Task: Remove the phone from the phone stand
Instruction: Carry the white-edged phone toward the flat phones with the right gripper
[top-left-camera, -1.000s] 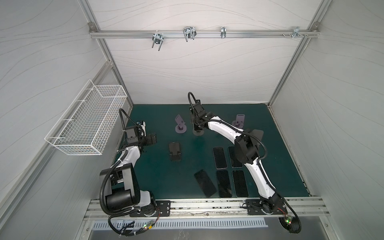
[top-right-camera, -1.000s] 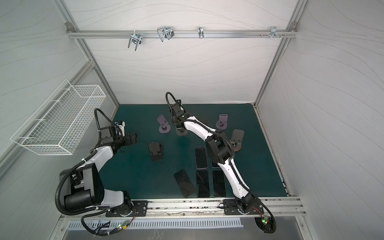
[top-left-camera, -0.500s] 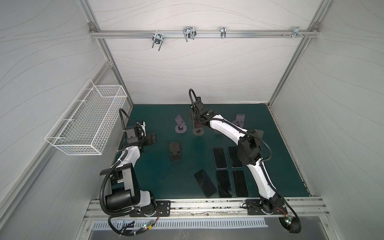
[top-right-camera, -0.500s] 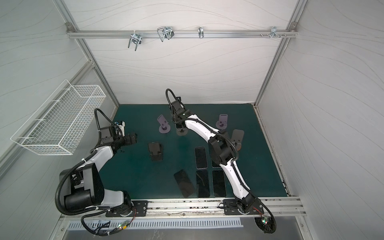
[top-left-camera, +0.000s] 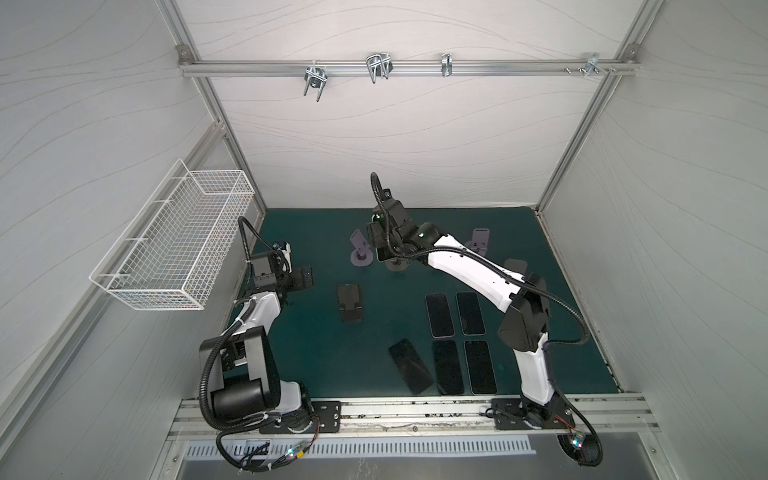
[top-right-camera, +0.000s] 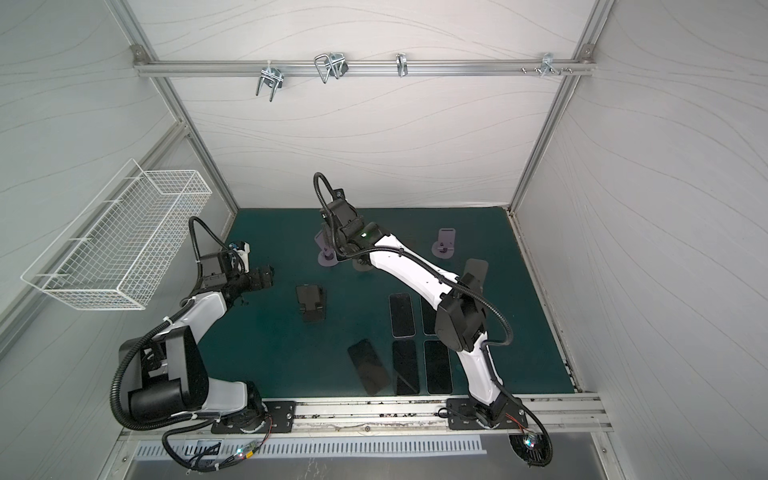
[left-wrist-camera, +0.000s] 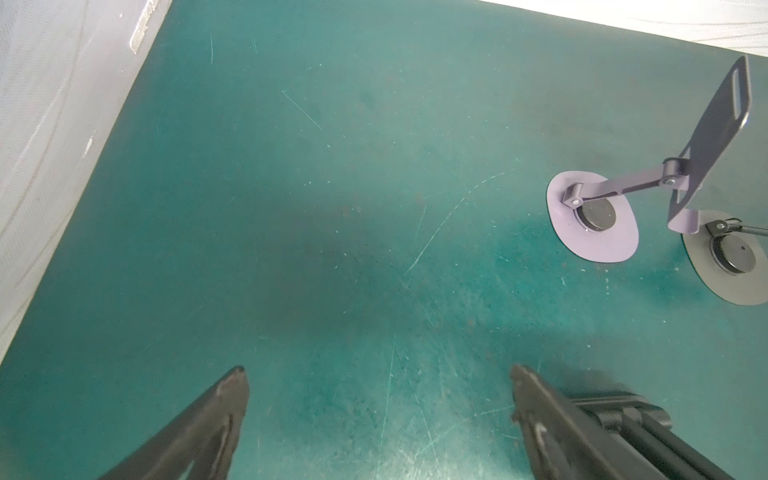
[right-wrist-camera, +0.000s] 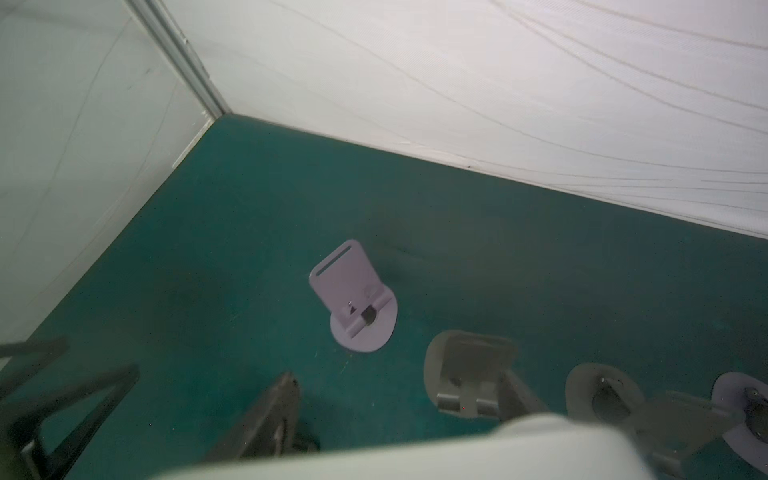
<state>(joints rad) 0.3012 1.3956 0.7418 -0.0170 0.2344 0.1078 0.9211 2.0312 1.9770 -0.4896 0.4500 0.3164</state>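
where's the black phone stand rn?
In both top views the black stand sits on the green mat, left of centre, nearer the arm bases than the purple stand and left of the phones lying flat.

Even diffuse light, soft shadows, blurred foreground

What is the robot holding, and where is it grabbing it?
The right gripper looks shut on a pale flat phone, pinching its side edges. The left gripper holds nothing.

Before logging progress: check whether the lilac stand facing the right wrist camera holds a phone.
No: the lilac stand is empty, its back plate and front lip bare.
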